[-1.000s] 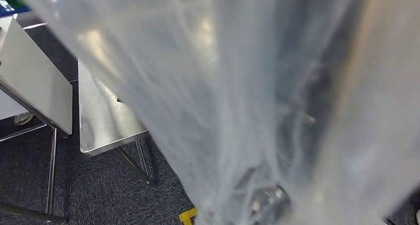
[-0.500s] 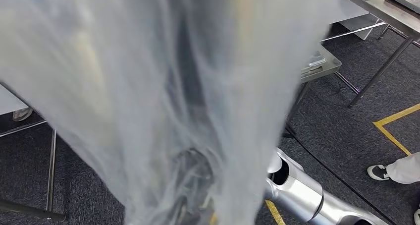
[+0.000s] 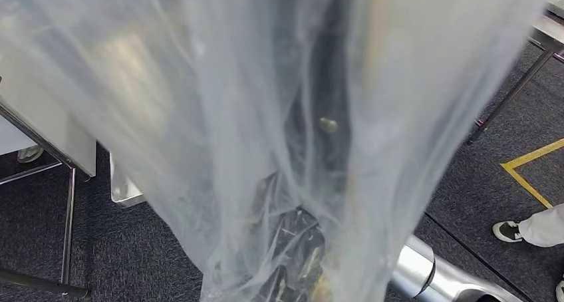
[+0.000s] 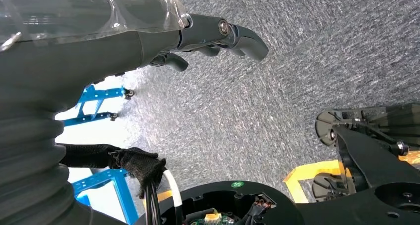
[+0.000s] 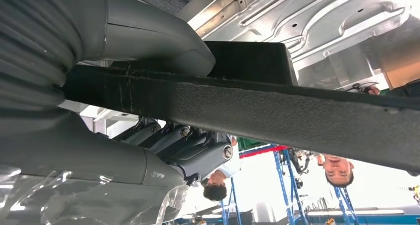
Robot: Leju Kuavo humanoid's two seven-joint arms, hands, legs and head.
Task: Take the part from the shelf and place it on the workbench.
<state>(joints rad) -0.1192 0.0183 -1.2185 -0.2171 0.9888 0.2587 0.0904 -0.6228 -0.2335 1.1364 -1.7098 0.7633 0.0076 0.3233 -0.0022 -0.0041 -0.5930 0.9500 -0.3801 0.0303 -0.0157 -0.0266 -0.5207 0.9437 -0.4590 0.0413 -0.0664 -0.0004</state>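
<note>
While the plastic sheet in the head view has shifted since a second ago, the right hand [image 5: 163, 136] grips the black foam-edged part [image 5: 277, 111], carried at twelve o'clock; the left hand [image 4: 218, 36] hangs empty, fingers loosely curled; workbench placement remains

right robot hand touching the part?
Touching. In the right wrist view the right robot hand grips the part: the thumb presses one face of its dark foam strip and the fingers wrap the other.

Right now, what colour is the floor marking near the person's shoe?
Yellow: the floor marking is a yellow line on dark carpet, near the shoe, best seen in the head view.
</note>
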